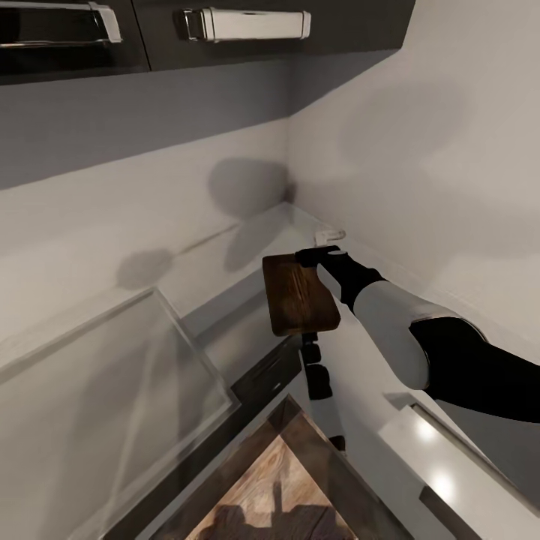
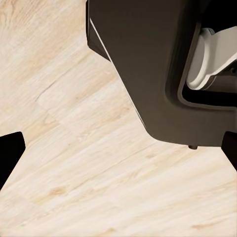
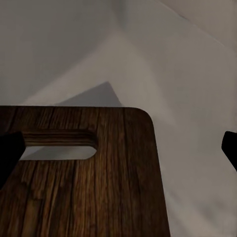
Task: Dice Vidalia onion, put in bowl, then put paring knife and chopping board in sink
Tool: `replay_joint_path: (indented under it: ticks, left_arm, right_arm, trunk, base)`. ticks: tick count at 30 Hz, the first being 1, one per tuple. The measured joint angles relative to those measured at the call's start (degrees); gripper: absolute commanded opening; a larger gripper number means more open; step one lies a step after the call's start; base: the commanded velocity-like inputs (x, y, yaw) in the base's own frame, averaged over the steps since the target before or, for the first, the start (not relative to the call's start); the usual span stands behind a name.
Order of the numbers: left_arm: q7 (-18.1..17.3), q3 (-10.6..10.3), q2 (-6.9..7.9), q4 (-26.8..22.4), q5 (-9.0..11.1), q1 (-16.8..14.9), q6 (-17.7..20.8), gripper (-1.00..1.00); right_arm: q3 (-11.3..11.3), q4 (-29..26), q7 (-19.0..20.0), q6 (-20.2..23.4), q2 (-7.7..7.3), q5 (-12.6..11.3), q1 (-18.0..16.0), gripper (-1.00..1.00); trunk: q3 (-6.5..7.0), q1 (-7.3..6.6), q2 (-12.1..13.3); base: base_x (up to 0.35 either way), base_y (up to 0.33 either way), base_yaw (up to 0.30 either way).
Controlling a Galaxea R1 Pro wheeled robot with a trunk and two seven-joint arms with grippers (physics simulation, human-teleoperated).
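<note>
The dark brown chopping board [image 1: 300, 294] lies flat near the wall corner, and I cannot tell whether it touches the pale reflective countertop [image 1: 247, 255]. My right gripper [image 1: 319, 256] hovers at its far, slotted end. In the right wrist view the board [image 3: 89, 192] and its slot [image 3: 59, 145] sit under the right gripper [image 3: 118, 150], whose fingertips [image 3: 9, 153] stand wide apart. My left gripper [image 2: 121, 153] hangs open over the light wooden floor [image 2: 74, 148]. The onion and paring knife are out of view. Whether a small white shape [image 1: 330, 236] behind the gripper is the bowl, I cannot tell.
Walls meet in a corner [image 1: 289, 180] just beyond the board. Dark upper cabinets with chrome handles [image 1: 247, 22] hang overhead. A pale rectangular outline [image 1: 112, 390] lies on the counter at left. Dark lower cabinets [image 1: 262, 375] and wooden floor [image 1: 277, 487] show below. The robot's dark base [image 2: 148, 64] is close to the left gripper.
</note>
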Motion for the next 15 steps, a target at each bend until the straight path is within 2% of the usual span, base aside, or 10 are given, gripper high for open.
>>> replay_joint_path:
  ticks: [15]
  left_arm:
    - [0.0, 0.0, 0.00, 0.0, 0.0, 0.0, 0.0, 1.00]
  right_arm:
    - [0.0, 0.0, 0.0, 0.0, 0.00, 0.0, 0.0, 1.00]
  trunk:
    - [-0.07, 0.00, 0.0]
  base:
    - [0.057, 0.000, 0.000]
